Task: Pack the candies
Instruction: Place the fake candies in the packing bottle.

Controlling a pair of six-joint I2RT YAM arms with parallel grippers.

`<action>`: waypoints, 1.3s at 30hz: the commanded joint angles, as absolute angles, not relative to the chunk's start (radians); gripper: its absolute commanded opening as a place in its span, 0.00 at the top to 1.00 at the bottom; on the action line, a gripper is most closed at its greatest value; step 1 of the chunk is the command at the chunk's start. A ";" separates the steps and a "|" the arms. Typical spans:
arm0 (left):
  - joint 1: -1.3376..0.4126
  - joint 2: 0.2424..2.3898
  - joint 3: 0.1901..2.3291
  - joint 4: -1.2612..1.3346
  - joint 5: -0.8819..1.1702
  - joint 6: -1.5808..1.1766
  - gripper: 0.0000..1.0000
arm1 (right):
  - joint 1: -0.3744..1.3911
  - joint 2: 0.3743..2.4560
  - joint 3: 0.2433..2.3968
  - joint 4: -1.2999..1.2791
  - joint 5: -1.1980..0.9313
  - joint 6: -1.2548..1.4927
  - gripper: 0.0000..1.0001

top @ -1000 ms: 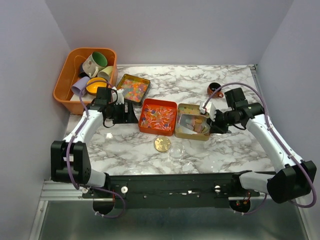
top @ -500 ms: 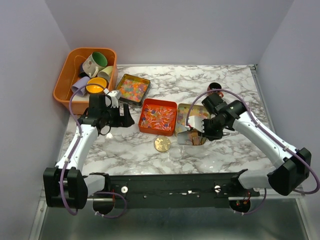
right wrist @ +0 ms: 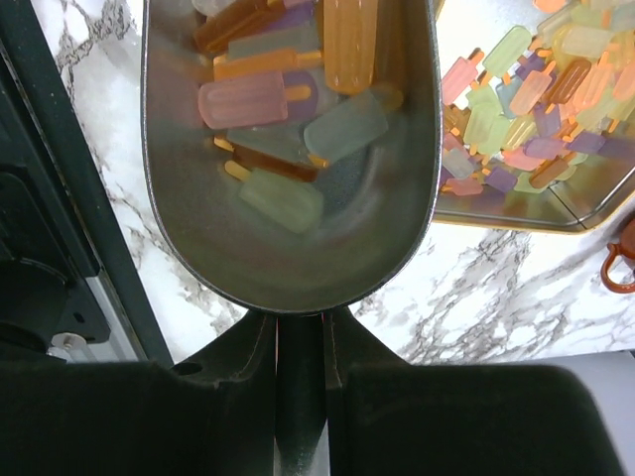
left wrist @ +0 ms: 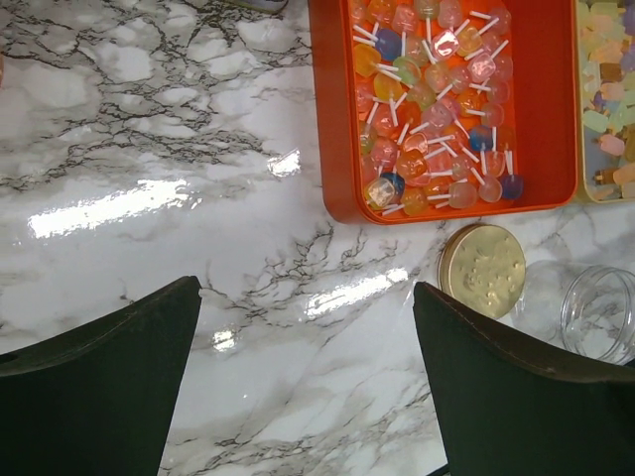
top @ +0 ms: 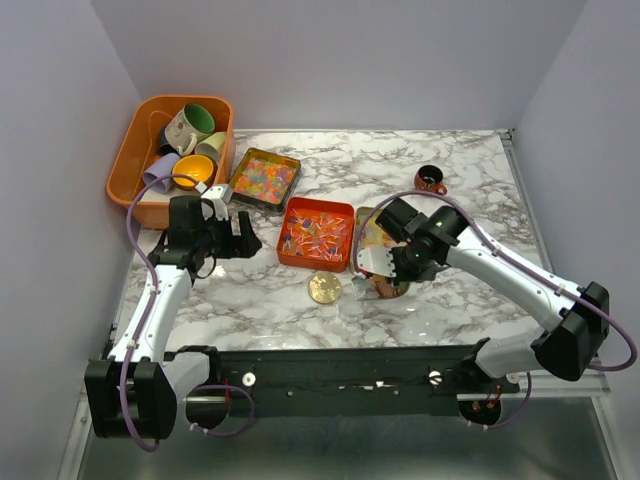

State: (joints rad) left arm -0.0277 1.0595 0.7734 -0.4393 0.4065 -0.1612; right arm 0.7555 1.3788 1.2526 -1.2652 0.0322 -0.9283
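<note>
An orange plastic bin (top: 125,170) of glazed mugs (top: 190,125) fills the bench's far left corner. Just beside it sits a square tin (top: 292,165) of mixed jelly sweets. A small brown cup (top: 431,180) stands toward the far right.

Mid-bench, a glossy orange tray (left wrist: 332,149) of lollipop candies (left wrist: 432,109) on white sticks lies side by side with a gold tin (right wrist: 556,213) of ice-lolly candies (right wrist: 526,109). A flat round gold lid (left wrist: 481,270) and a clear glass jar (left wrist: 600,315) sit nearer the front edge, on shiny marble-patterned top.

The right gripper (right wrist: 298,342) is clenched on the handle of a rounded steel scoop (right wrist: 327,238). Translucent scooped candies (right wrist: 263,99) are heaped at the scoop's far end, ahead of the fingers. The scoop hangs by the gold tin's front edge.

The left gripper (top: 243,232) is released, its dark fingers (left wrist: 109,377) spread wide over bare marble. The orange tray lies apart from them, ahead and to the right.
</note>
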 commanded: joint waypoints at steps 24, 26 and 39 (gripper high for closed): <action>0.017 0.988 0.750 -0.367 0.449 -0.215 0.01 | 0.962 1.473 1.310 -1.396 0.354 -0.764 0.99; 0.017 0.986 0.755 -0.368 0.449 -0.216 0.01 | 0.965 1.482 1.321 -1.405 0.363 -0.752 0.99; 0.015 0.959 0.739 -0.373 0.528 -0.238 0.01 | 0.982 1.453 1.380 -1.413 0.380 -0.733 0.99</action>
State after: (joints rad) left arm 0.0120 0.9825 0.7528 -0.3897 0.4530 -0.2180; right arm 0.9703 1.4784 1.3258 -1.3331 0.3500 -0.7486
